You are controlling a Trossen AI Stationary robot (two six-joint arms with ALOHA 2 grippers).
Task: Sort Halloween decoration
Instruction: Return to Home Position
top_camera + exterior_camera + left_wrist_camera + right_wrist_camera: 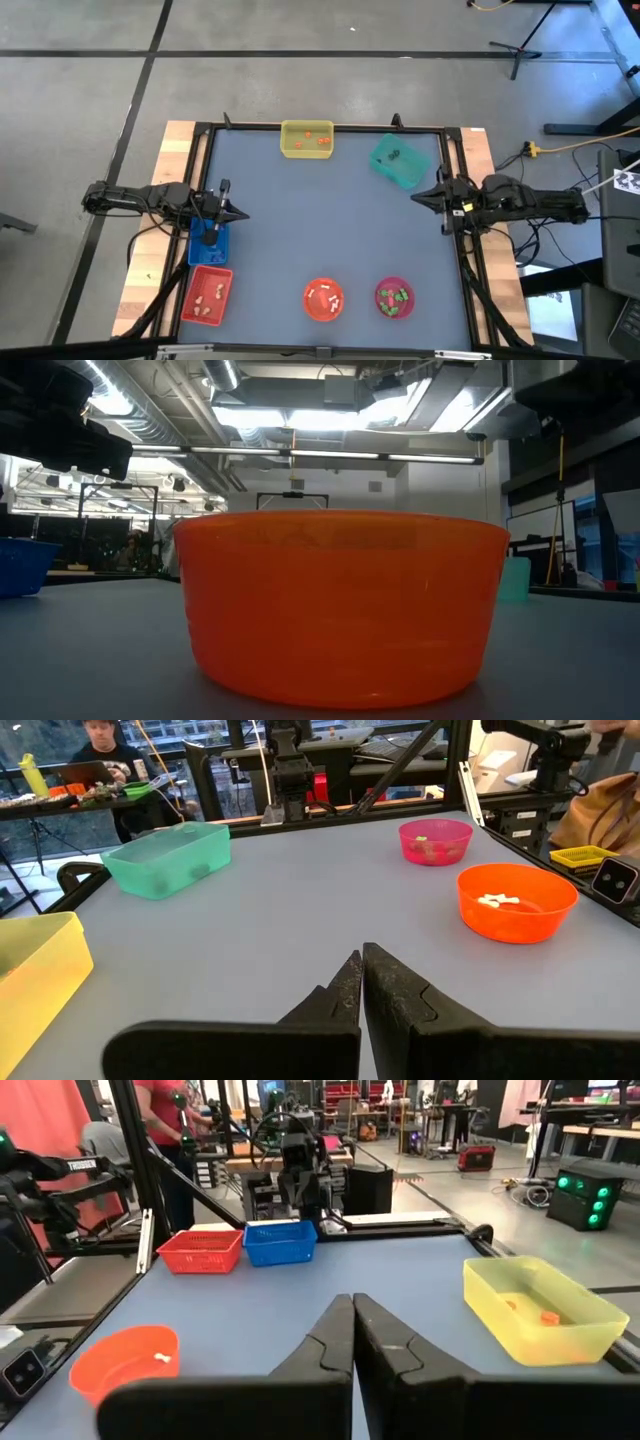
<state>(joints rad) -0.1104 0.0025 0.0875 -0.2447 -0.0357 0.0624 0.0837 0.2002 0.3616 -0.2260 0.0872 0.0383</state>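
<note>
The Halloween decoration lies sorted in containers. Orange pieces are in the yellow tray, dark ones in the teal tray. White ones lie in the orange bowl, green ones in the pink bowl, beige ones in the red basket. My left gripper is shut with nothing in it at the table's left edge, above the blue basket. My right gripper is shut with nothing in it at the right edge, near the teal tray.
A black frame rims the grey-blue table top, whose middle is bare between the containers. In the low view the orange bowl stands close in front of the camera. People stand beyond the table in both wrist views.
</note>
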